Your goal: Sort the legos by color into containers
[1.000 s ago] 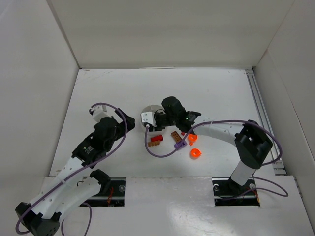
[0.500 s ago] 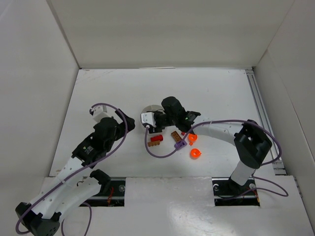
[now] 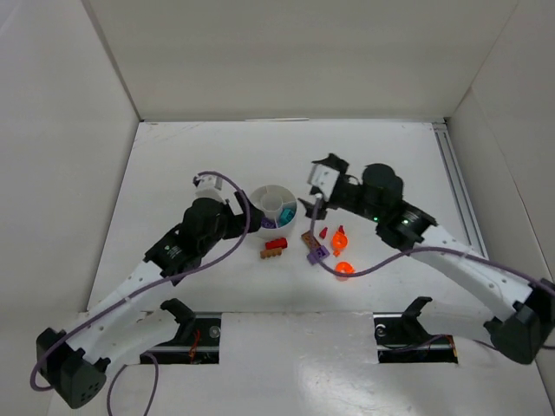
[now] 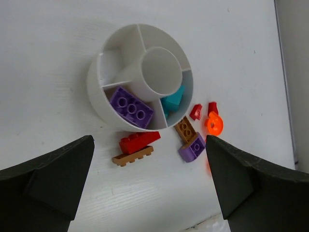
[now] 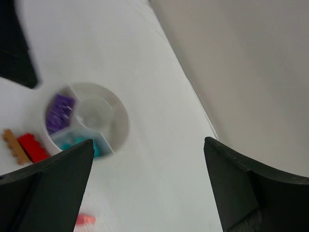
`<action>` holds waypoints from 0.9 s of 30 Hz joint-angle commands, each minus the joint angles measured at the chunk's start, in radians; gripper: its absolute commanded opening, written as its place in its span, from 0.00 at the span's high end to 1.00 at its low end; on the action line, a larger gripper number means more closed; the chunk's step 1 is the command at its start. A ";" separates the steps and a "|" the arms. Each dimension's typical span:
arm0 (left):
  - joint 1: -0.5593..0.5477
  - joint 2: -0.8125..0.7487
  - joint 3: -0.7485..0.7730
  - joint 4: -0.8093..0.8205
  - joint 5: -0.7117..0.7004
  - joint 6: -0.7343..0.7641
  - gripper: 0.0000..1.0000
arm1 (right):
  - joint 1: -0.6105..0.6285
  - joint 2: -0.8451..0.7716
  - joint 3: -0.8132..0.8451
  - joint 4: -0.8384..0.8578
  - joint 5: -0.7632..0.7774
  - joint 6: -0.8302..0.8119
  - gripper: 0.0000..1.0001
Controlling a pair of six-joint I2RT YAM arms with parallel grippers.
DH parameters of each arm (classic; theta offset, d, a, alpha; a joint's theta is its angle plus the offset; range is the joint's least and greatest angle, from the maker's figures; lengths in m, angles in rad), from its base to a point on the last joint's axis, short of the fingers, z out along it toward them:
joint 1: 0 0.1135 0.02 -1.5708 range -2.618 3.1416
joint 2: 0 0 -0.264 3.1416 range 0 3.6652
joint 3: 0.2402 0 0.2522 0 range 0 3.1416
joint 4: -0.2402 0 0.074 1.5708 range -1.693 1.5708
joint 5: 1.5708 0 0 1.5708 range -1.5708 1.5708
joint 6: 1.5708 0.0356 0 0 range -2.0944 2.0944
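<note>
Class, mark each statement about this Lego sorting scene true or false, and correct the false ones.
1. A purple brick lies in a wedge of the dish. True.
2. The central cup holds a teal brick. False: the cup is empty, and the teal brick lies in a wedge.
3. The red brick lies on the table, outside the dish. True.
4. The left gripper holds a brown plate. False: it is open and empty, and the brown plate lies on the table.

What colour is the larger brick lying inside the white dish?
Purple: the brick shows best in the left wrist view.
</note>
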 commanded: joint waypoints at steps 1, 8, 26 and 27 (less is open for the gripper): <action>-0.092 0.088 -0.006 0.151 0.091 0.116 0.00 | -0.165 -0.124 -0.115 -0.085 0.114 0.144 0.00; -0.471 0.391 0.135 0.188 -0.112 0.241 0.00 | -0.414 -0.285 -0.238 -0.345 0.094 0.197 0.00; -0.525 0.946 0.389 0.257 -0.077 0.479 0.27 | -0.612 -0.391 -0.281 -0.442 -0.006 0.158 0.00; -0.525 0.960 0.399 0.266 -0.077 0.479 0.29 | -0.612 -0.391 -0.281 -0.442 -0.006 0.158 0.00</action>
